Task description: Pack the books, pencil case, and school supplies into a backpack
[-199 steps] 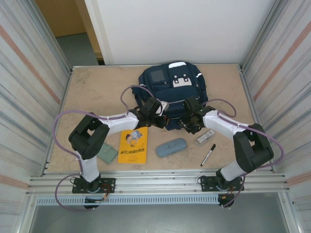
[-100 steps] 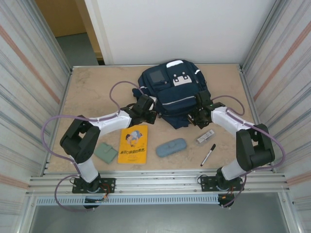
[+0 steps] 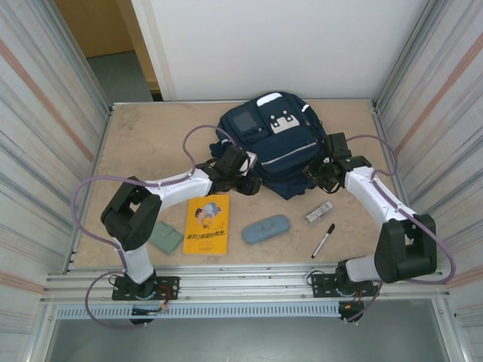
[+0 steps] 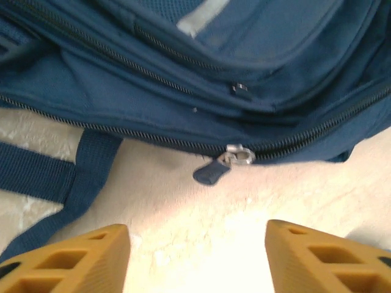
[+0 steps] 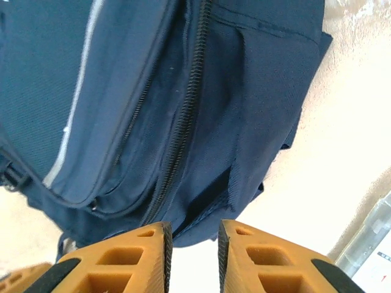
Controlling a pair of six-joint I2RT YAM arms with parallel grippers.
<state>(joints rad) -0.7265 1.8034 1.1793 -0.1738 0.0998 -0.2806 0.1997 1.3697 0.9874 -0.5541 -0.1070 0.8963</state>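
My left end effector [image 4: 198, 244] is released, jaws wide and empty, just off the near-left edge of the backpack [image 3: 275, 143], with the zipper pull [image 4: 214, 173] lying on the surface [image 3: 143, 143] right ahead of it. My right end effector [image 5: 192, 247] is parted only a crack and grips nothing, close against the backpack's right side. I judge the bag to be soft and floppy. It will slump and slide if tugged, so I'd pinch that small pull tab and brace the fabric beside the zipper. Nearer me than the backpack lie the book [image 3: 206, 225], thin and flat, best taken by an edge; the pencil case [image 3: 266, 228], which I'd grip across its width; and the marker [image 3: 324, 240], which is likely to roll.
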